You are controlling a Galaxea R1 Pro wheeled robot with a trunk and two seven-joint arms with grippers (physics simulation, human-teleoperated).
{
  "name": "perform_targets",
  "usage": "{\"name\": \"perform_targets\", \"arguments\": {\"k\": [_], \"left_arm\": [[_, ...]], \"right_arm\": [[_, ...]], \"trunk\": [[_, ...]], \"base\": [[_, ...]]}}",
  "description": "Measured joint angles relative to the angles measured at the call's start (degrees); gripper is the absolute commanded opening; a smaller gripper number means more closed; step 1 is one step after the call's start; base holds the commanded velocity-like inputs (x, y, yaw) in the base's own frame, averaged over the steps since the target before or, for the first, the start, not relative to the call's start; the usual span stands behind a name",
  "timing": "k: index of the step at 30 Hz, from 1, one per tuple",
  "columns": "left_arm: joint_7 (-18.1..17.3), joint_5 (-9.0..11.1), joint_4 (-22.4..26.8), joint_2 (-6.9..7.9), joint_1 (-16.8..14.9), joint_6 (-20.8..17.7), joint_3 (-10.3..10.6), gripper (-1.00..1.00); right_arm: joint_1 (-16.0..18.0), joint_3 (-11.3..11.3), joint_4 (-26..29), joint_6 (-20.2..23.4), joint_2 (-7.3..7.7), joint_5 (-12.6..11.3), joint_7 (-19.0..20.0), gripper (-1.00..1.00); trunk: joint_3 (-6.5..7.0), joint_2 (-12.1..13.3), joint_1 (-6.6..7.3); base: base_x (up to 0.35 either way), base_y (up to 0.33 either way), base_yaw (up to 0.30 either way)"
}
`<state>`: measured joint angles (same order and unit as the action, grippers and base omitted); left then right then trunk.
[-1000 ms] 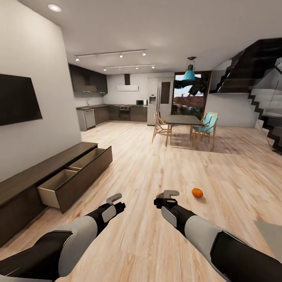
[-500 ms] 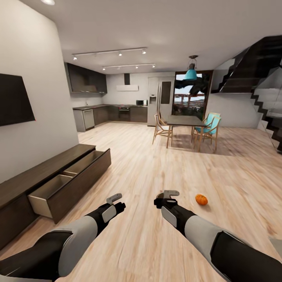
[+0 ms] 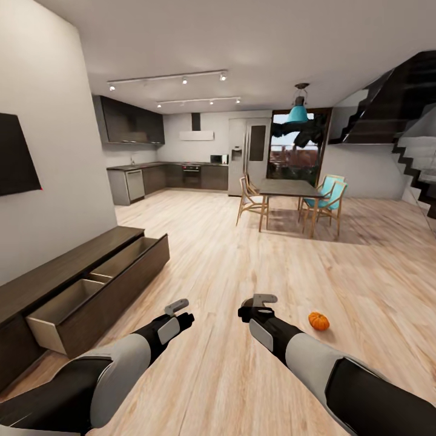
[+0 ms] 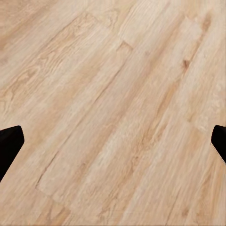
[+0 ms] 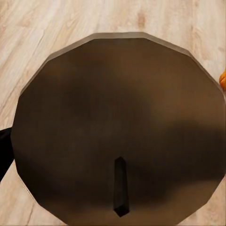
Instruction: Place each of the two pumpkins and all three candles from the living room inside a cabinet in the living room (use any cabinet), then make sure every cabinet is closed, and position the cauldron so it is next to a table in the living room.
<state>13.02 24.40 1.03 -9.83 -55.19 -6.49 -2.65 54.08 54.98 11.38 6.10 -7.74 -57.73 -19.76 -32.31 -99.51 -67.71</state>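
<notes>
On the plank floor (image 3: pixel 254 260) to the right of the right arm, one pumpkin (image 3: pixel 318 321) is lying by itself, just beyond the right claw (image 3: pixel 259 300) and well apart from the cabinet (image 3: pixel 79 284) along the left wall. The cabinet is standing with one long drawer (image 3: pixel 100 287) pulled out, its pale inside showing two bare compartments.

I judge the pumpkin to be light and stiff, with a smooth ribbed skin that could roll or slip from a careless pinch. The best hold looks to be across its widest part, from above, with the fingers settling into the ribs.

The head view is giving the room's layout: both arms reaching forward low over the floor, the dining table (image 3: pixel 292 189) and chairs far off, the kitchen beyond. It is not showing me how either claw is set.

The left wrist view is answering that for the left claw (image 3: pixel 176 306): its dark fingertips (image 4: pixel 10 143) are sitting at opposite edges of the frame, so it is spread wide over bare planks, holding nothing.

The right wrist view is looking at a dark, rounded, many-sided object (image 5: pixel 120 127) with a thin upright stub; I cannot tell what it is. A sliver of orange is peeking in at one edge there. Whether the right claw is wide or narrow, I cannot tell.
</notes>
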Motion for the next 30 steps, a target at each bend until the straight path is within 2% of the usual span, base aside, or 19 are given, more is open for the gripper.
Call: {"name": "perform_targets", "arguments": {"k": [17,30], "left_arm": [[0.0,0.0,0.0,0.01,0.0,0.0,0.0,1.0],[0.0,0.0,0.0,0.01,0.0,0.0,0.0,1.0]], "right_arm": [[0.0,0.0,0.0,0.0,0.01,0.0,0.0,-1.0],[0.0,0.0,0.0,-0.1,0.0,0.0,-0.1,-1.0]], "trunk": [[0.0,0.0,0.0],[-0.37,0.0,0.0]], "base": [[0.333,0.0,0.003],[0.322,-0.045,0.113]]}}
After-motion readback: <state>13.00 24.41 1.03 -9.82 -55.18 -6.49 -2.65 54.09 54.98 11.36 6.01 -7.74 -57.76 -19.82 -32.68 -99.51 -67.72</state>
